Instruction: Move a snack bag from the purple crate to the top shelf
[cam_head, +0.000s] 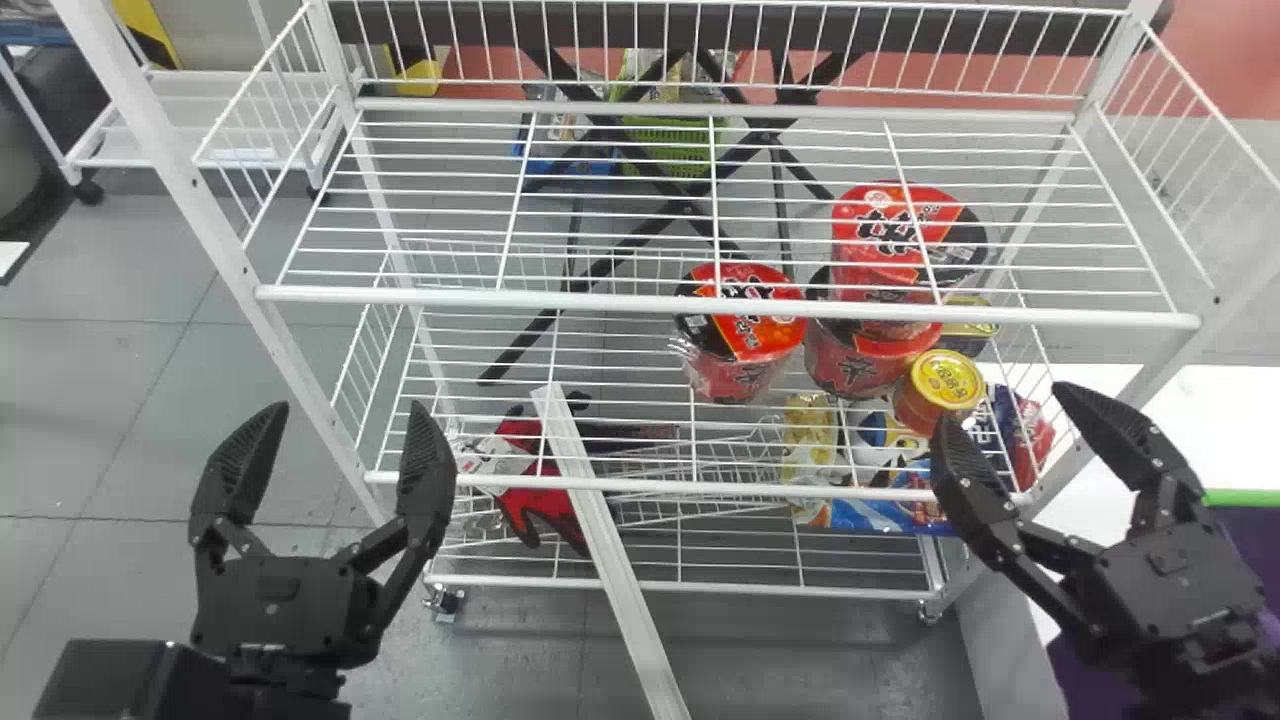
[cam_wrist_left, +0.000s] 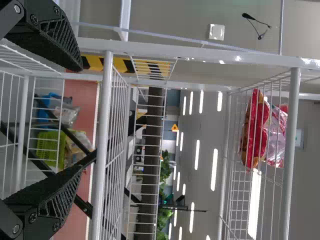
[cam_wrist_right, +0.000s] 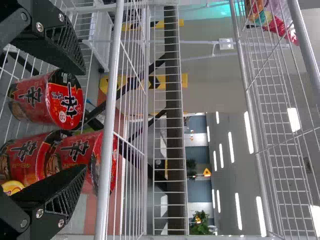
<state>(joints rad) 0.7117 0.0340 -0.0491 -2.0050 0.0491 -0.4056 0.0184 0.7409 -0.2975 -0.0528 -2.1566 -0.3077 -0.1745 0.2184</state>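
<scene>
Grey floor (cam_head: 100, 400) extends beneath a white wire rack (cam_head: 730, 302). Left gripper (cam_head: 345, 415) and right gripper (cam_head: 1008, 410): both released, spread wide and empty, near side of the rack. Purple crate (cam_head: 1252, 540): near right, contents indiscernible. Red snack bags (cam_wrist_left: 255, 130) lie on the top shelf (cam_wrist_left: 291, 165); whether the task's bag is among them, completing the transfer, or still awaits lifting from the crate, cannot be told.

Red snack bags (cam_wrist_left: 254, 131) on top shelf (cam_wrist_left: 290, 150)
</scene>
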